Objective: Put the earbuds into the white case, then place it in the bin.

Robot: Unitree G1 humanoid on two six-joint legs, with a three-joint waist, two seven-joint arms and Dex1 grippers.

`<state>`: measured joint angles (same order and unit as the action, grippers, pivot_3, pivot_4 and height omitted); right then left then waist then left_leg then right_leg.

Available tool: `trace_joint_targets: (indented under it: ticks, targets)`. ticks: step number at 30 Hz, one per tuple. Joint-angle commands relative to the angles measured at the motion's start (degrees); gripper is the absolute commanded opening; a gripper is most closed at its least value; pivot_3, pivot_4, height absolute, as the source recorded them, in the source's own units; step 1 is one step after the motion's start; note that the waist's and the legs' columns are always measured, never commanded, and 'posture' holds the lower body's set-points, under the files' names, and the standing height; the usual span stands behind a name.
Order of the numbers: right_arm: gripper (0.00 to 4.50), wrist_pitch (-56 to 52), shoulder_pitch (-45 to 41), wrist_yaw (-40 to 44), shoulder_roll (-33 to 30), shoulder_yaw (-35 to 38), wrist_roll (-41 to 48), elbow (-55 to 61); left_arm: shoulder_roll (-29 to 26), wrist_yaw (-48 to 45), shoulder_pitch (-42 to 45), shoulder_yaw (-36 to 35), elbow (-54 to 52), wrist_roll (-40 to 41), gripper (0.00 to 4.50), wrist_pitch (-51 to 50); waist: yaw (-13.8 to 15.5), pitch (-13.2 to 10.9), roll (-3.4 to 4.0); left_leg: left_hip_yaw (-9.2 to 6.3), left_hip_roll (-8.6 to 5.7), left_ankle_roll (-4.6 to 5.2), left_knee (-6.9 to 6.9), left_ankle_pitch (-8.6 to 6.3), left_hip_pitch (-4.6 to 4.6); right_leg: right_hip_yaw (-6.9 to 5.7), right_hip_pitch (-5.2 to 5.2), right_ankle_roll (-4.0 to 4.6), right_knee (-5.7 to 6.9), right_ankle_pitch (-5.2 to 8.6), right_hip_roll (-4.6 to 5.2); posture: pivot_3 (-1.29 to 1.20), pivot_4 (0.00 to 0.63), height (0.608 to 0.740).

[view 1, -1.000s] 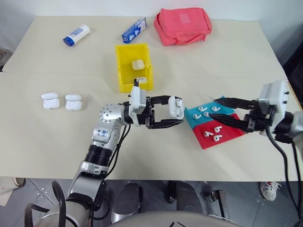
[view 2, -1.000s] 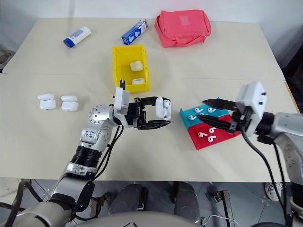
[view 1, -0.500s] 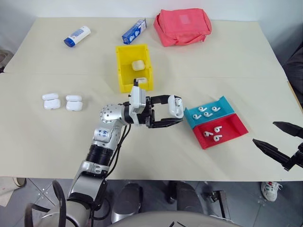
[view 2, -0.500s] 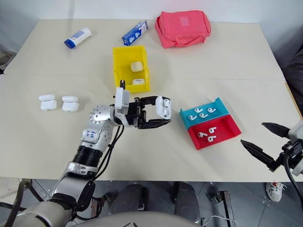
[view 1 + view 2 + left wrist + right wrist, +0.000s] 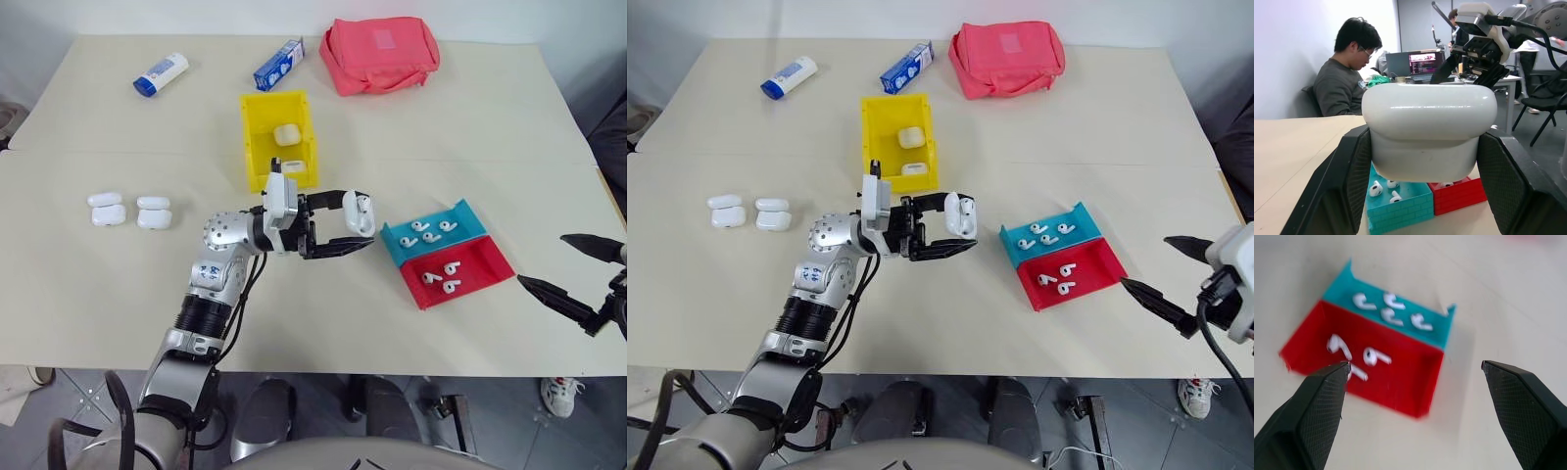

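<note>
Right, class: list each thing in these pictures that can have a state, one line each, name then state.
left gripper: shut on the white case
white case: lid closed, held above the table
right gripper: open, holding nothing
yellow bin: upright, two white cases inside
teal tray: holds four earbuds
red tray: holds three earbuds
pink pouch: closed

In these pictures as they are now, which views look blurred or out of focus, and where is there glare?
Right wrist view: the red tray and earbuds are smeared, as if by motion. Left wrist view: the white case is sharp with soft glare on its top, and the person behind is softer. Head views: even light and weak shadows on the table.
</note>
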<state>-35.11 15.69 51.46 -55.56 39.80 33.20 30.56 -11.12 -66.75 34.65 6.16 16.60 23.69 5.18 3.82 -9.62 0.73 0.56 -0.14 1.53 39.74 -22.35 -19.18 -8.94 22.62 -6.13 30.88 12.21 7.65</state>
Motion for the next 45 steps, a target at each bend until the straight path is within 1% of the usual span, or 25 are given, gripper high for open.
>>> trace_joint_targets:
  ticks: [1, 3, 6, 9, 11, 14, 16, 17, 19, 27, 30, 34, 36, 45]
  targets:
    - [4.49, -3.0, -8.3, 0.2, -6.1, -8.7, -0.1, -2.1, 0.1, 1.3, -0.6, -0.8, -2.2, -0.3, 2.8, 1.2, -0.3, 0.0, 0.01, 0.0, -0.02, 0.01, 0.0, 0.0, 0.02, 0.01, -0.01, 0.0, -0.01, -0.01, 0.02, 0.0, 0.15, 0.74]
    - [4.49, -4.7, -13.8, 1.3, -9.7, -15.6, -1.4, -4.6, 0.0, 1.9, -1.0, -0.9, -2.8, -0.4, 2.8, 1.3, -0.4, 0.0, -0.01, -0.07, -0.01, 0.02, 0.0, 0.0, 0.0, -0.03, 0.0, 0.01, -0.05, 0.0, 0.04, 0.0, 0.15, 0.74]
    - [4.49, -6.7, -21.3, 2.1, -11.3, -23.2, -2.1, -8.8, -0.2, 2.4, -1.7, -1.0, -3.6, -0.5, 2.8, 1.4, -0.6, 0.0, -0.03, -0.15, -0.02, 0.02, 0.0, 0.0, -0.03, -0.07, 0.0, 0.02, -0.1, 0.0, 0.05, 0.0, 0.15, 0.74]
    - [3.9, -5.3, -29.1, 3.1, -10.6, -30.4, -5.1, -13.3, -0.6, 3.1, -2.2, -1.2, -4.2, -0.7, 2.8, 1.5, -0.8, 0.0, -0.04, -0.17, -0.04, 0.03, 0.01, 0.0, -0.06, -0.1, 0.0, 0.0, -0.13, -0.01, 0.07, 0.0, 0.15, 0.74]
    - [3.27, -4.4, -33.1, 3.7, -9.9, -33.7, -6.8, -15.6, -0.8, 3.5, -2.6, -1.3, -4.9, -0.7, 2.8, 1.4, -0.8, 0.0, -0.05, -0.15, -0.07, 0.03, 0.01, 0.01, -0.05, -0.09, 0.0, -0.02, -0.13, -0.02, 0.1, 0.0, 0.15, 0.74]
    - [3.27, -4.3, -41.3, 6.6, -8.7, -42.1, -11.1, -20.4, -1.1, 4.2, -3.6, -1.4, -6.2, -0.8, 2.8, 1.2, -1.1, 0.0, -0.01, -0.12, -0.06, 0.02, 0.02, 0.02, -0.04, -0.1, -0.01, -0.05, -0.12, -0.04, 0.1, 0.0, 0.15, 0.74]
    - [3.27, -4.1, -45.0, 7.9, -7.5, -45.5, -13.1, -23.2, -1.2, 4.7, -4.1, -1.4, -6.9, -0.8, 2.8, 1.1, -1.3, 0.0, -0.01, -0.11, -0.03, 0.0, 0.02, 0.03, -0.03, -0.1, 0.0, -0.05, -0.12, -0.04, 0.07, 0.0, 0.15, 0.74]
    - [3.27, -4.5, -46.3, 8.2, -7.0, -46.5, -13.6, -24.1, -1.3, 4.8, -4.4, -1.4, -7.3, -0.8, 2.8, 1.1, -1.3, 0.0, -0.01, -0.14, -0.03, -0.02, 0.01, 0.04, -0.04, -0.13, 0.01, -0.05, -0.12, -0.04, 0.07, 0.0, 0.15, 0.74]
    - [2.91, -3.0, -49.3, 8.9, -5.0, -48.7, -15.6, -26.2, -1.4, 5.4, -5.1, -1.3, -8.3, -0.9, 2.8, 1.0, -1.3, 0.0, 0.0, -0.15, -0.04, -0.03, 0.02, 0.04, -0.05, -0.14, 0.01, -0.04, -0.12, -0.04, 0.07, 0.0, 0.15, 0.74]
    - [2.91, 0.6, -57.9, 9.2, 1.7, -55.0, -23.7, -34.2, -1.5, 6.4, -6.4, -0.9, -10.4, -0.9, 2.8, 0.7, -1.7, 0.0, 0.03, -0.1, -0.05, -0.08, 0.09, 0.07, -0.04, -0.13, 0.0, -0.09, -0.09, -0.07, 0.06, 0.0, 0.15, 0.74]
    - [2.4, 1.5, -60.4, 9.7, 3.4, -56.9, -26.7, -37.9, -1.4, 6.6, -6.5, -0.8, -10.5, -1.0, 2.8, 0.8, -1.9, 0.0, 0.03, -0.09, -0.05, -0.09, 0.08, 0.07, -0.04, -0.13, 0.0, -0.09, -0.08, -0.06, 0.06, 0.0, 0.15, 0.74]
    - [2.4, 3.5, -62.3, 10.3, 5.2, -57.9, -29.2, -40.9, -1.5, 6.7, -6.4, -0.8, -10.3, -1.0, 2.8, 0.9, -2.3, 0.0, 0.03, -0.07, -0.06, -0.1, 0.08, 0.08, -0.05, -0.13, 0.0, -0.09, -0.07, -0.06, 0.04, 0.0, 0.15, 0.74]
    - [2.4, 3.0, -64.3, 11.9, 6.2, -59.8, -31.0, -42.5, -1.5, 6.8, -6.3, -0.8, -10.3, -1.1, 2.8, 1.0, -2.5, 0.0, 0.05, -0.04, -0.05, -0.1, 0.08, 0.08, -0.04, -0.12, 0.0, -0.09, -0.07, -0.07, 0.03, 0.0, 0.15, 0.74]
    - [2.4, 1.0, -68.8, 16.3, 9.8, -63.0, -35.0, -46.9, -1.4, 7.0, -6.1, -0.8, -9.9, -1.2, 2.8, 1.1, -2.4, 0.0, 0.07, -0.02, -0.03, -0.13, 0.1, 0.09, -0.04, -0.11, 0.02, -0.09, -0.03, -0.07, 0.0, 0.0, 0.15, 0.74]
